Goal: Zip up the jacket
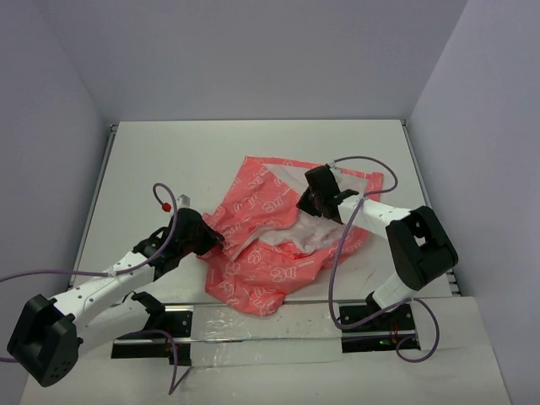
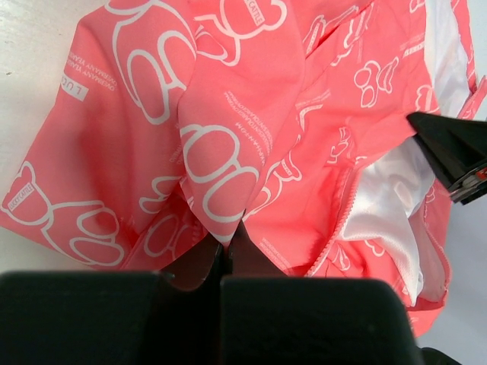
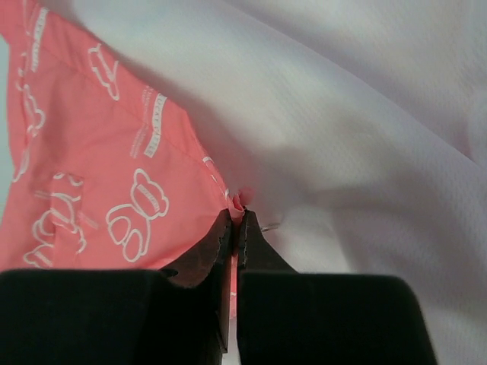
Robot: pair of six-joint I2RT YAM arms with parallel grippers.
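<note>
The coral-pink jacket [image 1: 270,240] with white bear outlines lies crumpled in the middle of the table, its front open and its white lining [image 1: 316,229] showing. My left gripper [image 1: 209,236] is shut on a fold of pink fabric at the jacket's left edge; the left wrist view shows the fold [image 2: 221,182] pinched at my fingertips [image 2: 227,237], with the open zipper teeth [image 2: 335,236] to the right. My right gripper [image 1: 310,201] is shut on the jacket's front edge [image 3: 237,204], where pink fabric meets the lining [image 3: 342,137].
The white table [image 1: 169,160] has grey walls close on three sides. Both arm bases sit on black mounts at the near edge. Purple cables [image 1: 363,160] loop above both arms. The other gripper's dark tip [image 2: 453,148] shows at right in the left wrist view.
</note>
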